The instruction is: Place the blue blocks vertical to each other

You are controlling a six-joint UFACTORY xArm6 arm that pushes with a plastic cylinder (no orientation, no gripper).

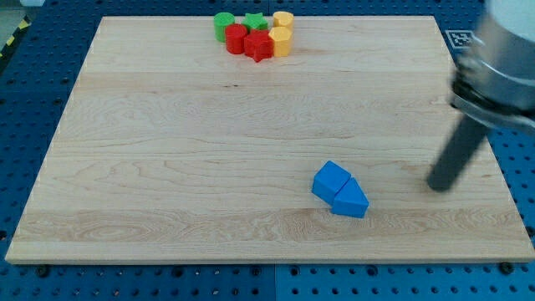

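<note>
My tip (437,186) sits at the right of the frame, near the board's (167,167) right edge, well apart from the two blue blocks and a little higher in the view than they are. There is no claw on this rig, only the bare rod, so nothing is held or can be. The blue cube (329,181) and the blue wedge-shaped block (351,201) lie touching each other in the lower middle-right of the frame, set on a diagonal, the wedge lower and further right. The main risk, as I judge it, is that a push on one drags its neighbour along, since they share a face; the pair would slide together and keep their slant instead of lining up top to bottom. A glancing contact could also spin the wedge off its sloped side. The bottom edge of the board is not far below the wedge, so a downward shove could send it off. Leftward and upward there is wide bare wood. The cluster at the top centre, with a green cylinder (223,22), green star (254,20), red cylinder (236,38), red star (259,47) and two yellow blocks (282,33), is well clear.
</note>
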